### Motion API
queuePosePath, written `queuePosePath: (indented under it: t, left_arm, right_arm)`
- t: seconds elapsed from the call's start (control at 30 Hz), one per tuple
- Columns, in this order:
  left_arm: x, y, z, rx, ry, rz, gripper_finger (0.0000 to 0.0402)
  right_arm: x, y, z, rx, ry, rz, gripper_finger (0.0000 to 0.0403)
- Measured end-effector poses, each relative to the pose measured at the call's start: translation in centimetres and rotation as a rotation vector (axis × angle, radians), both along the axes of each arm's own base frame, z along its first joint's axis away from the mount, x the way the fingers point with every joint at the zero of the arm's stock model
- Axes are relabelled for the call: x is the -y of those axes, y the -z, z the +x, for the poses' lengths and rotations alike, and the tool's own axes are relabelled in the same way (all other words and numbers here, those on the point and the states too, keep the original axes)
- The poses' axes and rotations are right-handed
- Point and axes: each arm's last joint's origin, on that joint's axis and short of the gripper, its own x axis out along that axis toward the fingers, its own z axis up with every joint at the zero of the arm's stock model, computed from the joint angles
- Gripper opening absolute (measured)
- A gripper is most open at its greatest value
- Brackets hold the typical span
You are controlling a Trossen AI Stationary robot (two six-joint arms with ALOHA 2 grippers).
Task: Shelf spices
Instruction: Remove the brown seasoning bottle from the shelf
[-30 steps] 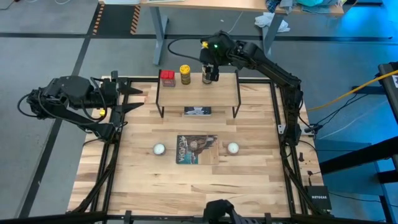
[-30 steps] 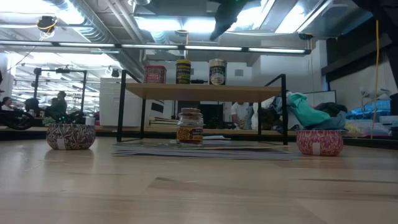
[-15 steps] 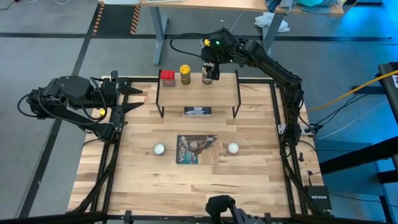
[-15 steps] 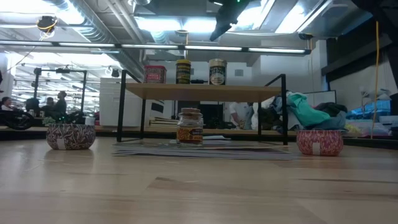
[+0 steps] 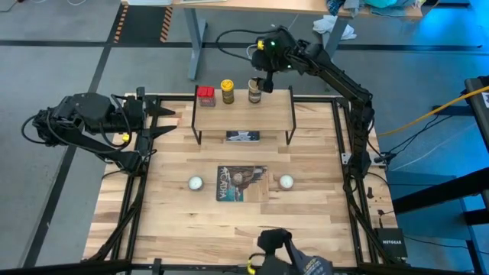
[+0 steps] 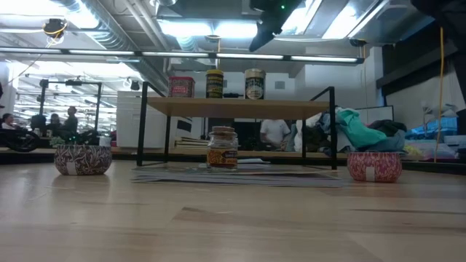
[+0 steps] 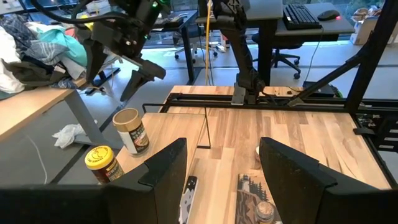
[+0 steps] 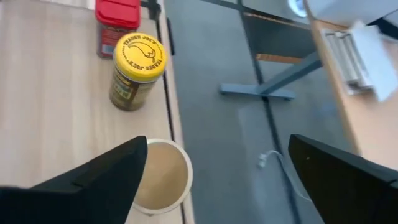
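At the left edge of the high view, the left gripper [image 5: 164,122] waits beside the table [image 5: 306,221], fingers half open and holding nothing. In the upper centre, the shelf [image 5: 275,114] carries three spices in a row along its far edge: the red tin [image 5: 205,95], the yellow-lidded jar [image 5: 227,91] and the tan jar [image 5: 254,90]. The fourth, a small brownish jar [image 6: 223,148], stands on the picture book [image 5: 242,183] at frame centre, not yet shelved.

Risk: the tan jar sits very close to the shelf's rear edge. A sideways sweep by the right arm could clip it and send it off the back. The two patterned pots [image 5: 196,182] flanking the book could be knocked during the next pickup.

Right of the jars, the right gripper [image 5: 265,79] hangs just above the tan jar, pointing down, fingers apart and empty.
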Motion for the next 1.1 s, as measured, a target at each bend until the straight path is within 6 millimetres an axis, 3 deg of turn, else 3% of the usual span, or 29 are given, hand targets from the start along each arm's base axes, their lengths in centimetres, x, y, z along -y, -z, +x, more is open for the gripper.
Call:
queuePosePath:
  t: [0.37,1.1]
  left_arm:
    - [0.0,0.0,0.0,-0.003,0.002,0.007,0.0196]
    - [0.0,0.0,0.0,-0.007,0.006,0.023,0.0196]
  right_arm:
    - [2.9,3.0,-2.0,-0.001,-0.043,0.260,0.0399]
    - [3.1,5.6,-1.3,0.005,-0.062,0.384,0.0399]
